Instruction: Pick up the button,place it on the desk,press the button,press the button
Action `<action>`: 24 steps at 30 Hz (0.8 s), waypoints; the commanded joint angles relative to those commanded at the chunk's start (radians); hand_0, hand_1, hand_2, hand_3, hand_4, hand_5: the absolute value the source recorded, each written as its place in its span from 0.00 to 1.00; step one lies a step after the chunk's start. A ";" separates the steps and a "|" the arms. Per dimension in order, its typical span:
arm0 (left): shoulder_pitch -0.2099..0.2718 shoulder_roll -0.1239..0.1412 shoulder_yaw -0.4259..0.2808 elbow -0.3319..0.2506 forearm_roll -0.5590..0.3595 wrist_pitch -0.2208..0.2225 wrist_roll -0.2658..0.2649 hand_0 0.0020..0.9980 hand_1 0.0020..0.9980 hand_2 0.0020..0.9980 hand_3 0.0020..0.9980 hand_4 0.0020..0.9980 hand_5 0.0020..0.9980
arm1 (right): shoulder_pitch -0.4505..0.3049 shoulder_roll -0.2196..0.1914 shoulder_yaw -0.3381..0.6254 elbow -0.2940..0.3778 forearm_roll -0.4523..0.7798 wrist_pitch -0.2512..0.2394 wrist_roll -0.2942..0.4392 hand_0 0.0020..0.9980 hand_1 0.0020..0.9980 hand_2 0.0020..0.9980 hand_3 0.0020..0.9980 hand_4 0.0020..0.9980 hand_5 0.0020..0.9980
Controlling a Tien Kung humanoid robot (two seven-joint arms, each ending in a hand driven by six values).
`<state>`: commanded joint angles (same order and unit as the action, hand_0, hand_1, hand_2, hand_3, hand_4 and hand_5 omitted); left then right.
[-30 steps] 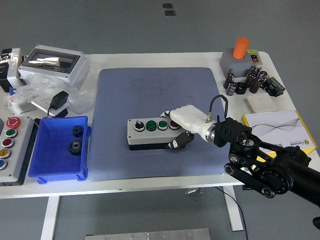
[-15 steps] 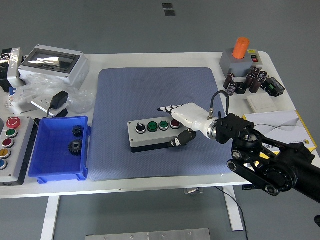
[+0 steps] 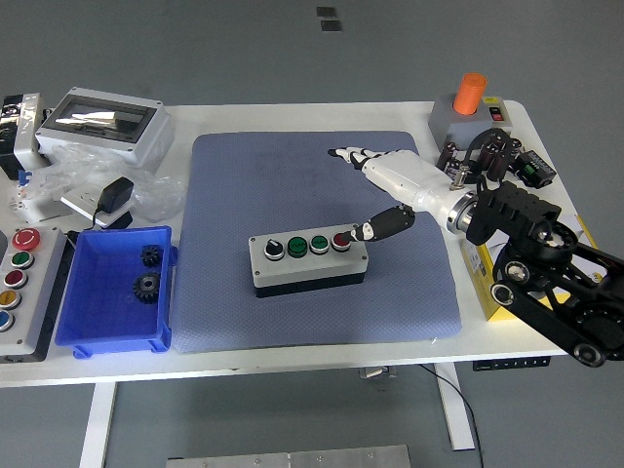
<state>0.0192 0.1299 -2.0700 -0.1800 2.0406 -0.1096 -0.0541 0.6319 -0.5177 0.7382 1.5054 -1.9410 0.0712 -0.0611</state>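
A grey button box [image 3: 308,261] with a black base lies on the blue mat [image 3: 322,185]. Its top carries a black-and-white selector knob, two green buttons and a red button [image 3: 339,240] at its right end. My right hand [image 3: 375,190] hovers above and to the right of the box. Its white fingers [image 3: 353,154] are spread toward the mat's far side. Its black thumb tip [image 3: 367,231] sits just beside the red button. The hand holds nothing. My left arm does not show.
A blue bin [image 3: 117,289] with black gears stands left of the mat. A second button panel [image 3: 21,283] lies at the left edge. A grey enclosure [image 3: 105,123] and plastic bags sit at the back left. An orange-capped device [image 3: 470,109], capacitors and papers [image 3: 541,244] are at the right.
My right hand let go of the box's right end, lifted and swung up to the right. The box now lies alone on the mat, shifted slightly.
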 joint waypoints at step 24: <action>-0.003 0.001 -0.005 0.000 0.008 -0.005 0.004 0.73 0.75 0.58 0.57 0.53 0.04 | 0.097 0.022 -0.180 0.056 0.095 0.232 -0.149 0.19 0.09 0.16 0.72 0.23 0.00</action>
<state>0.0160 0.1304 -2.0746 -0.1800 2.0483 -0.1142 -0.0504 0.7293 -0.4955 0.5585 1.5614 -1.8461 0.3032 -0.2103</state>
